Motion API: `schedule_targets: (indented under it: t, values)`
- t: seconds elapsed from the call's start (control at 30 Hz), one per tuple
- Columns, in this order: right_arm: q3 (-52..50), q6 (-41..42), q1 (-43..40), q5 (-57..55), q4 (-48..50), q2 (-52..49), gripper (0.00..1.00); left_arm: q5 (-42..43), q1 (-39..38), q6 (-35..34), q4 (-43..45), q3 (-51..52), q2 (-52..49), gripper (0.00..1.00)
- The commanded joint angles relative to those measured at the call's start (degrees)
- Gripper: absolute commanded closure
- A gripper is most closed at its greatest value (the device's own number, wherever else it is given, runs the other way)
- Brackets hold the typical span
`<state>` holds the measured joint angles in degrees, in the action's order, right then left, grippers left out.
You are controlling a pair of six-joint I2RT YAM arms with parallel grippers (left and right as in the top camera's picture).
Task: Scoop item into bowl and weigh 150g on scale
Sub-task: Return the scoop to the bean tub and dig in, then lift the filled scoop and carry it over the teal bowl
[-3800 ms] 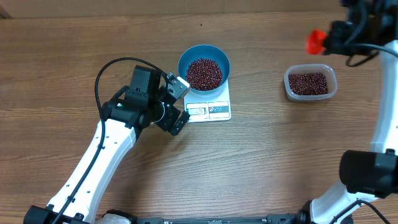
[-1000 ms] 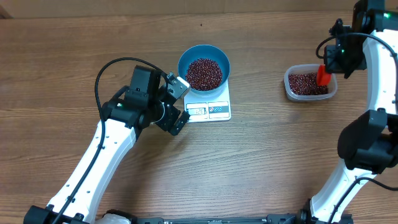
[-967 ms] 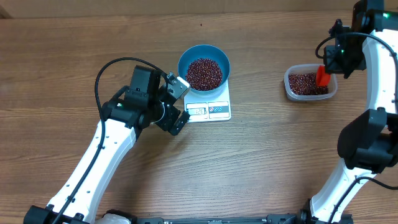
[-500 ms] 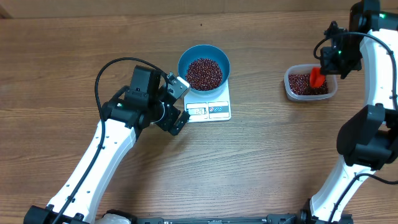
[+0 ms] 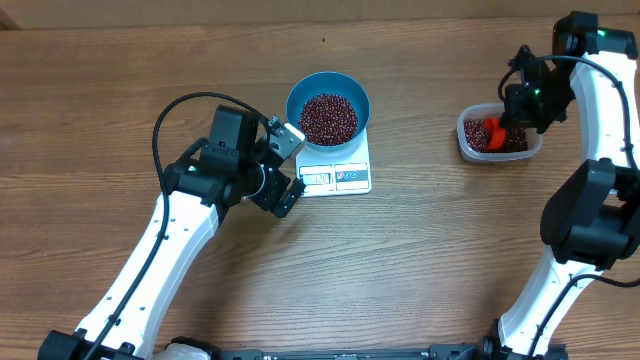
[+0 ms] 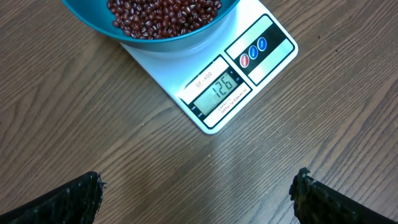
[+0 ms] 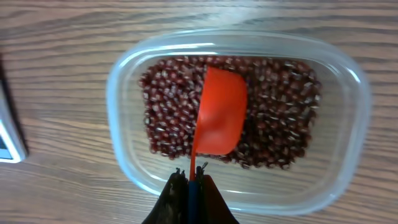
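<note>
Beans in two places on the tabletop
The scale is seen mid-tabletop, with the blue bowl of beans set on its 12 o'clock end. A clear tub is found at 3 o'clock, well apart. A red scoop, pinched by the right claw, is held over the tub's beans. The left claw is spread wide at the scale's 9 o'clock.
</note>
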<state>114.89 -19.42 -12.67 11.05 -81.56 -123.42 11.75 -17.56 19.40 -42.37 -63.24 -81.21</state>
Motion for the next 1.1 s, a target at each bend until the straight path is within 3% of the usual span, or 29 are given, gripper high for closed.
schedule_targets:
  t: [0.0,0.27,0.5,0.93,1.07]
  values:
    - [-0.55,-0.39,0.04,5.95,0.28,-0.39,0.96,0.24,0.28,-0.57,0.11,0.15,1.20,0.00]
    - [-3.17,-0.61,-1.05,10.73,0.20,-0.81,0.96,0.24,0.28,-0.57,0.11,0.15,1.20,0.00]
    - [-3.72,-1.70,-8.24,23.39,-2.60,-0.81,0.96,0.24,0.28,-0.57,0.11,0.15,1.20,0.01]
    - [-3.74,-2.16,-20.79,34.86,-2.84,-0.81,0.96,0.22,0.28,-0.57,0.11,0.15,1.20,0.00]
    - [-3.74,-9.92,-22.95,40.52,-6.32,-0.81,0.96,0.24,0.28,-0.57,0.11,0.15,1.20,0.00]
